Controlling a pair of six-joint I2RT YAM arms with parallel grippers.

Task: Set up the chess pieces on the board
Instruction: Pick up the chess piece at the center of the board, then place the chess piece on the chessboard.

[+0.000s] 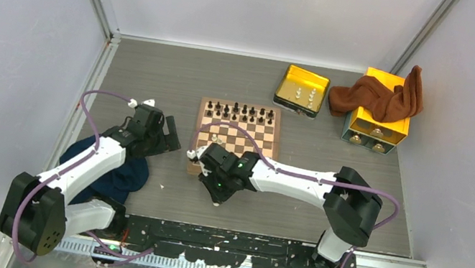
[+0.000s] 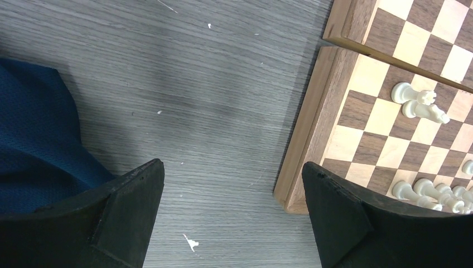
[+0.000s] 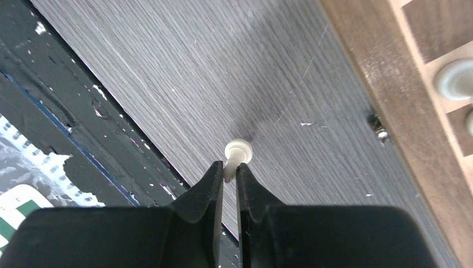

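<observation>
Pinched at its slim neck: a cream-white chess piece (image 3: pixel 239 151), probably a pawn, between the fingers of the right gripper (image 3: pixel 229 168), which are drawn almost together with only the piece's stem between them. Hangs just off the near edge of the board (image 3: pixel 362 84), over bare table (image 3: pixel 167 67); cannot tell whether lifted clear of the tabletop or resting on it. Gripped high and narrow, presumably so the base stays free to be set down flat on a square.

On the board, a row of dark pieces (image 1: pixel 242 112) along the far edge, already set. Nearer the board's left edge, two white pieces (image 2: pixel 418 103) standing upright, and more white ones standing in a row along its near edge.

Left of the board, the left gripper (image 2: pixel 231 167) with jaws spread wide, holding nothing, hovering over the table, likely kept out of the way. Further left of the board, a blue cloth (image 2: pixel 33 139). Beyond the board's far-right corner, a yellow tin (image 1: pixel 288 77) with more white pieces inside
</observation>
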